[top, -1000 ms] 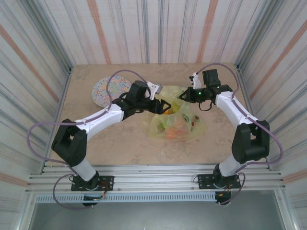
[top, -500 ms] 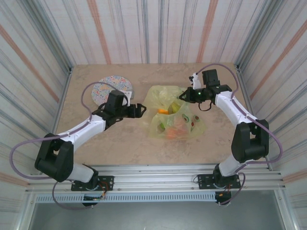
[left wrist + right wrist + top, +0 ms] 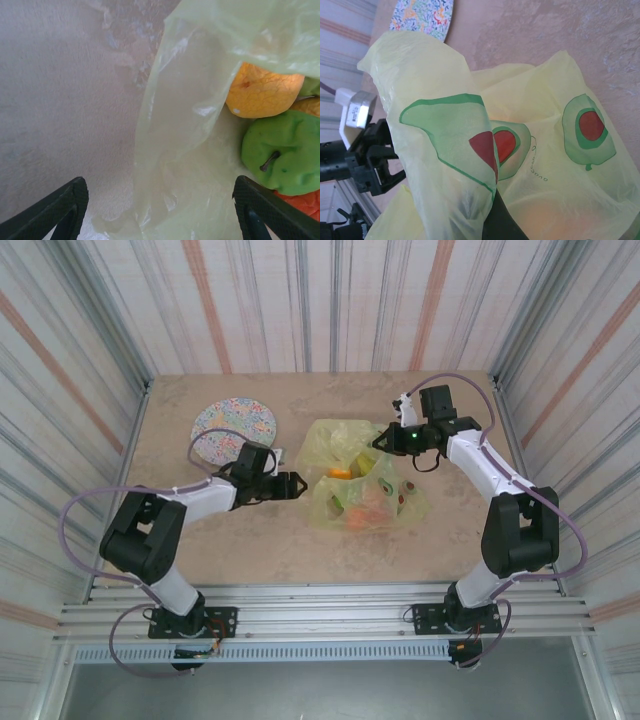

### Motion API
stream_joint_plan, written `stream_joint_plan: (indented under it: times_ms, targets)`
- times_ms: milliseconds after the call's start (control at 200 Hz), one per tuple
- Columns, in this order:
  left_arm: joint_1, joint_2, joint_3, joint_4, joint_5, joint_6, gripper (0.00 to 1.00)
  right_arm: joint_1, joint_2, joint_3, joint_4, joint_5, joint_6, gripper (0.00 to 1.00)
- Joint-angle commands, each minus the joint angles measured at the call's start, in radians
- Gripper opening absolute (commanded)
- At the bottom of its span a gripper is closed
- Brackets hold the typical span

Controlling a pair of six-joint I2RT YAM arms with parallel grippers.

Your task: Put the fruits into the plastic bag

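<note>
left jaws: apart, plastic bag (image 3: 175, 165) edge between | right jaws: pinching it

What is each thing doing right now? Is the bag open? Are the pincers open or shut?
plastic bag: mouth open, one edge lifted.
fruits: inside the bag, piled together.
plate: lying flat on the table.
left pincer: open, holding nothing, by the bag's mouth.
right pincer: shut on the bag's edge.

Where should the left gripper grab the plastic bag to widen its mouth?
Pinch the plastic bag at its loose left lip, coming in low from the left: that thin edge stands free of the fruits, opposite where the right gripper holds it.
</note>
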Motion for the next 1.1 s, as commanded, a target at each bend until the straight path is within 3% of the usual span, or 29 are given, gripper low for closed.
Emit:
stream_joint_plan:
  times_ms: [0, 351, 636, 777, 1097]
  targets:
    - [-0.017, 0.014, 0.001, 0.064, 0.056, -0.013, 0.7, 0.004, -0.004, -0.005, -0.009, 0.01, -0.017, 0.0]
    - [-0.075, 0.054, -0.032, 0.175, 0.084, -0.053, 0.39, 0.005, 0.0, -0.002, -0.008, 0.01, -0.014, 0.0]
    - [-0.089, -0.102, 0.007, 0.144, 0.146, -0.035, 0.06, -0.027, -0.049, 0.022, -0.061, 0.051, -0.047, 0.0]
    - [-0.114, -0.193, 0.108, 0.074, 0.191, -0.025, 0.0, -0.046, -0.086, 0.074, -0.139, 0.122, -0.098, 0.0]
    - [-0.203, -0.24, 0.39, -0.028, 0.242, -0.044, 0.0, -0.064, -0.154, 0.199, -0.303, 0.273, -0.172, 0.0]
